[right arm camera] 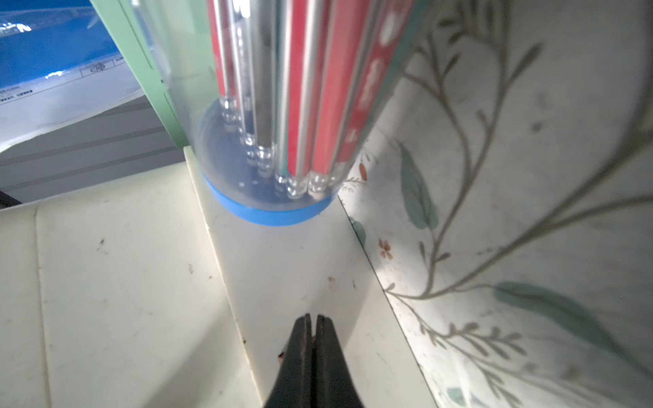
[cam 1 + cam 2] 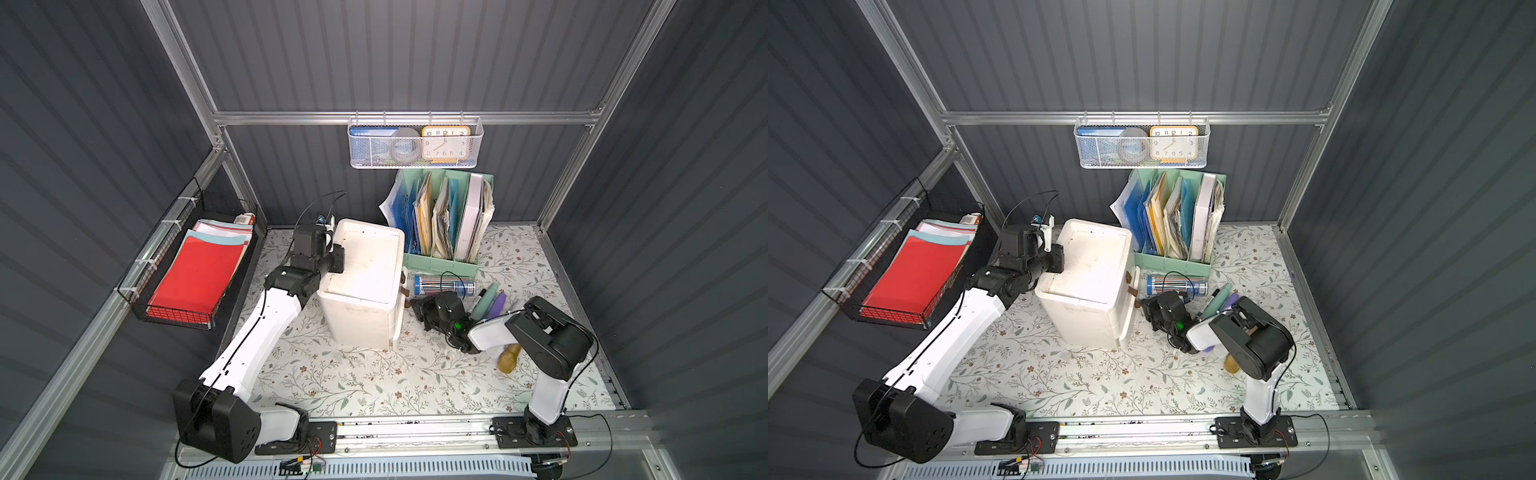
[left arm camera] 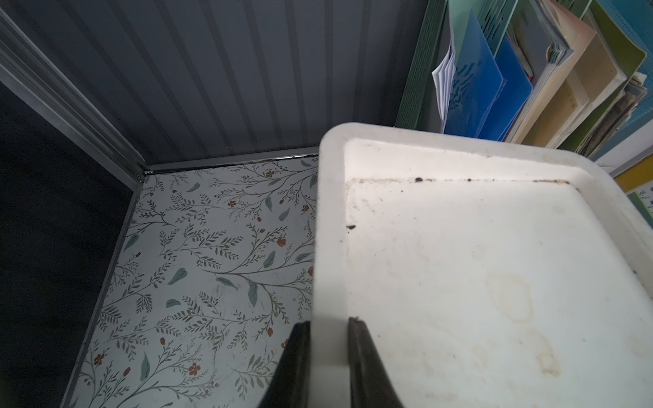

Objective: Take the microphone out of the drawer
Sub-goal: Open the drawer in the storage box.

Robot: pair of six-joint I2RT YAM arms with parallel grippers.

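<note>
Microphone (image 2: 509, 358), apparently the gold-headed piece, lies on the worktop (image 2: 374, 386) near its right edge, half hidden under the right arm (image 2: 548, 345), outside the white drawer unit (image 2: 365, 266). Left gripper (image 3: 328, 321) clamps the unit's top rim; right gripper (image 1: 313, 318), pinched shut, sits at the drawer front. A careless arm retreat could knock the microphone away.

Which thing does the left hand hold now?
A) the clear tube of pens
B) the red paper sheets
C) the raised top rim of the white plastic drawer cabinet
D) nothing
C: the left wrist view shows the left hand closed on the raised rim of the white plastic drawer cabinet.
</note>
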